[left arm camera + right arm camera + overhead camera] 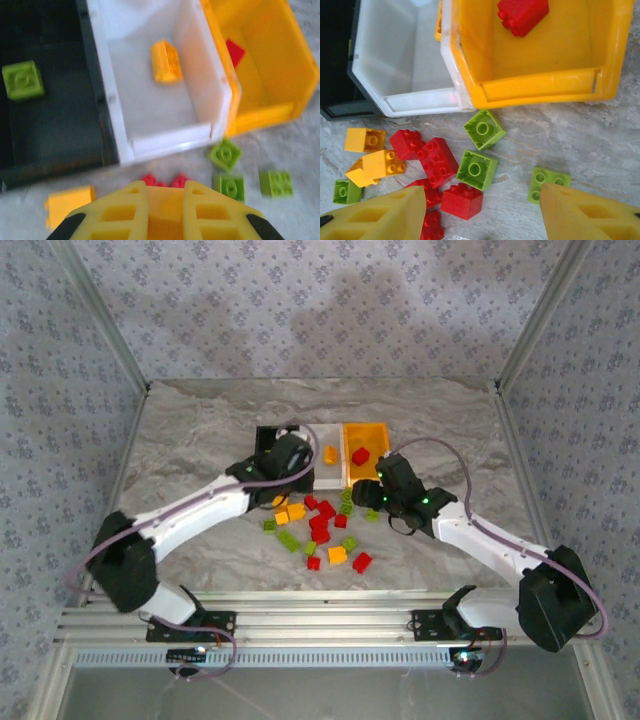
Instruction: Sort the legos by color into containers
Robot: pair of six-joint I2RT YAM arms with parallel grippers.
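Loose legos in red, lime green and yellow-orange, strewn on the table just in front of three bins set in a row, wall against wall. On the left the black bin, with one lime green brick on its floor. In the middle the white bin, with one yellow-orange brick inside. On the right the orange-yellow bin, with one red brick near its middle.

Left arm stretched from the near left corner across to the bins. Left gripper above the near edge of the white bin, fingers drawn close and seemingly clamped on a yellow-orange piece wedged between them. Red studs just beyond the tips; a yellow-orange block on the table to the left.

Right arm reaching in from the near right. Right gripper over the right side of the pile, fingers spread wide, nothing between them. Below that gap, on the table, a green square and a red block just beside each other; a flat green piece partly under the right-hand finger.
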